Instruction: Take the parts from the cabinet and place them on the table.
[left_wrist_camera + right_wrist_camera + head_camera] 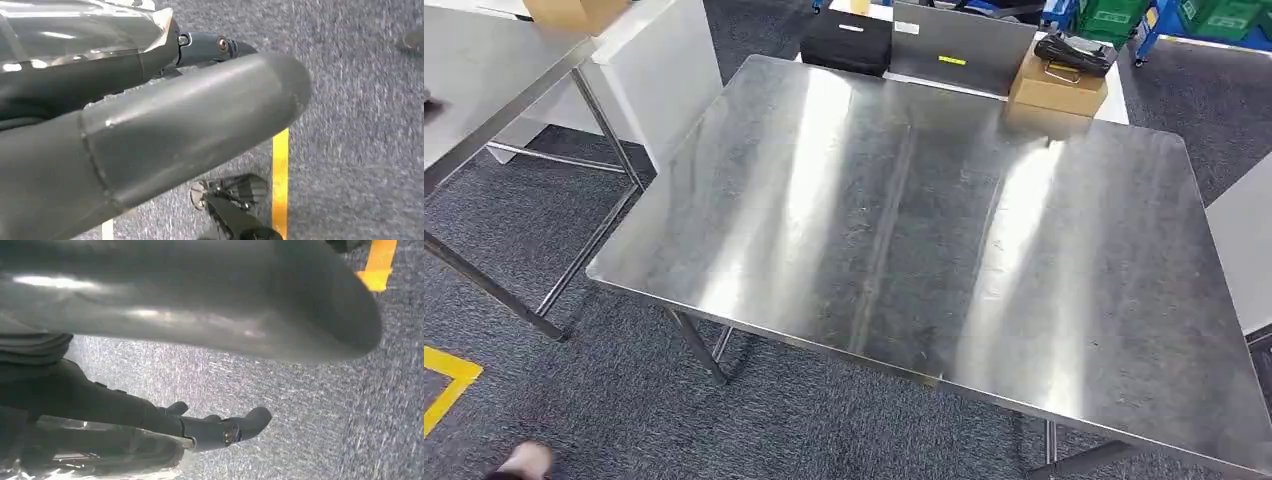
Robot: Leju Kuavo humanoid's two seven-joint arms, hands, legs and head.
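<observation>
- Closest to the lens, my left hand [150, 130] is hanging over grey carpet [604, 250], off the steel table [924, 250]. Its thick thumb is lying in front and its dark fingers [205, 47] are pressing along the left bagged part [75, 30], a shiny clear-plastic packet, so I am reading it as gripped.
- My right hand [200, 305] is hanging over the same carpet, and its dark fingers [215, 432] are curling over the right bagged part [100, 455], another crinkled clear packet. I am not making out what is lying inside either bag.
- Neither bagged part is resting on the steel table; each is sitting in its hand.
- In the head view the steel table is standing straight ahead of me, its scuffed top reflecting the lights.
- A second steel table [484, 80] is standing well off the steel table's far-left corner.
- A white panel [669, 70] is standing between those two tables.
- A grey board [959, 40] is leaning up just behind the steel table's far edge.
- A cardboard box [1054, 95] is sitting just beyond the far-right edge, carrying a black device [1074, 50].
- A black case [846, 42] is lying just beyond the far-left corner.
- Yellow floor tape [449, 385] is running across the carpet off the near-left corner.
</observation>
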